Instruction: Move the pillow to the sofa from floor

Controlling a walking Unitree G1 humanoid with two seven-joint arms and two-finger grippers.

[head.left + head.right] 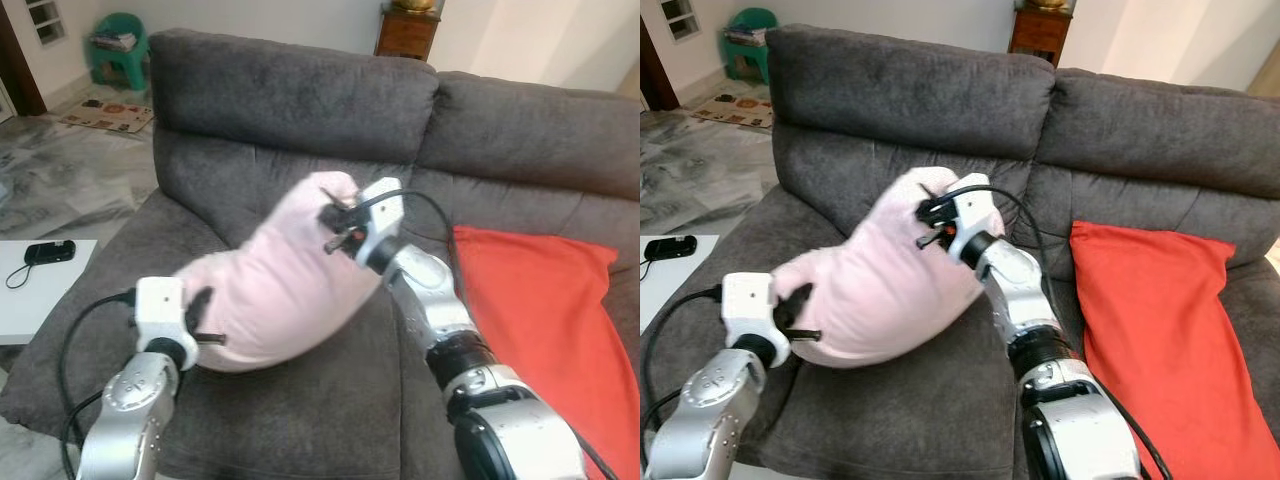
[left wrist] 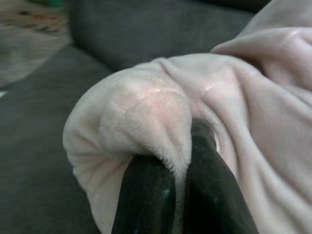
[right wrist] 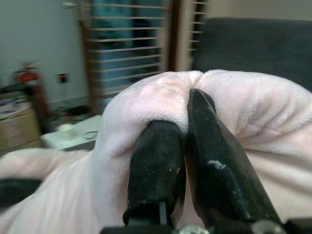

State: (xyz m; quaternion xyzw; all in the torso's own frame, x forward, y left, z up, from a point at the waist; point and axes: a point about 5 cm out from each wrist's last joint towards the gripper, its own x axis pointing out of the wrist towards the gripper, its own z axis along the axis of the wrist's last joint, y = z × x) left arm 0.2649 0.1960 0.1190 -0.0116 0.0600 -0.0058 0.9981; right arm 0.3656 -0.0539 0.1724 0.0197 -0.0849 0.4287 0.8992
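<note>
Here one pale pink pillow [image 1: 275, 290] hangs between two grippers, over the seat of the grey sofa [image 1: 300, 100]; whether its underside touches the seat cushion cannot be told. The left gripper [image 1: 205, 322] has pinched the pillow's lower left corner: in the left wrist view its two black fingers [image 2: 146, 195] stand close together with a fold of the plush fabric squeezed between them. The right gripper [image 1: 335, 215] has the pillow's upper right corner, up near the sofa's backrest; in the right wrist view its two fingers [image 3: 156, 170] are likewise drawn tight on a bulge of pink fabric. So the pillow stretches on a slant from the lower left to the upper right, both silver arms reaching in from below.

Beyond it, one orange-red cushion [image 1: 545, 310] lies on the sofa's right seat, well apart from the pink one. The sofa shows two back cushions side by side. To the left of the sofa stands one white table [image 1: 30, 295], with one small black device [image 1: 50, 251] and its cord on top. Farther off on the marble floor sit one green plastic stool [image 1: 118, 45] and one patterned mat [image 1: 108, 112]. Behind the sofa is one dark wooden cabinet [image 1: 407, 32].
</note>
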